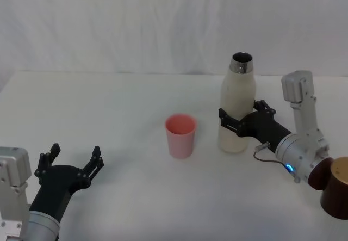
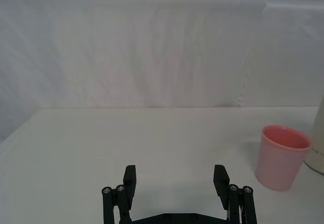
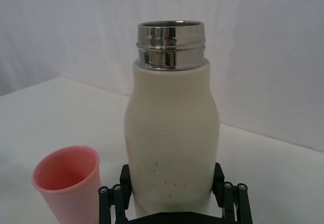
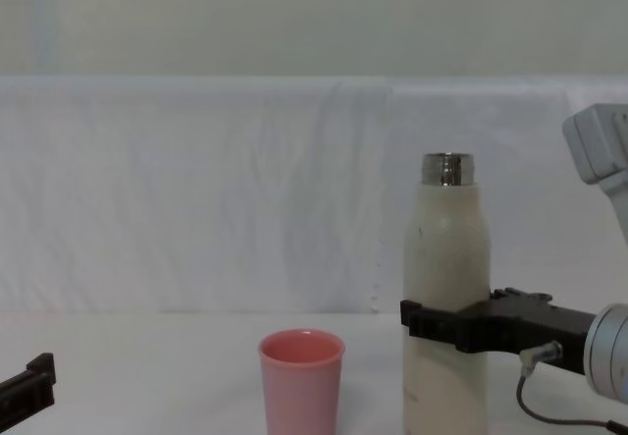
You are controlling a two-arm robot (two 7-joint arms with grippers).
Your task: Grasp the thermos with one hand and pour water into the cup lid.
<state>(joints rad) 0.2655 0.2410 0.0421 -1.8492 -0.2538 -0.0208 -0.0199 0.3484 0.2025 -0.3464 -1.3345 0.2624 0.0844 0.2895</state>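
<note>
- Cream-white, the thermos [image 1: 237, 110] stands upright on the white table [image 1: 125, 99] in our head view, steel neck uncapped, with our right gripper [image 1: 240, 119] clasping its lower body, a finger on each side; the pink cup lid [image 1: 180, 135] stands upright just to its left, apart from it
- Our left gripper [image 1: 70, 162] hovers low at the near left, fingers spread, holding nothing, well apart from the cup lid
- From the left wrist we see the left gripper [image 2: 176, 179] with its jaws wide above bare table [image 2: 152, 133]; the cup lid [image 2: 283, 157] stands ahead and off to one side, with the thermos [image 2: 319, 143] showing just past it at the frame's edge
- From the right wrist the thermos [image 3: 172, 133] sits between the right gripper's fingers [image 3: 125, 176], both pressed against its sides, the cup lid [image 3: 68, 183] beside it
- From the chest we see the right gripper [image 4: 446, 322] closed around the thermos [image 4: 446, 258] about halfway up; the cup lid [image 4: 301, 381] stands to its left
</note>
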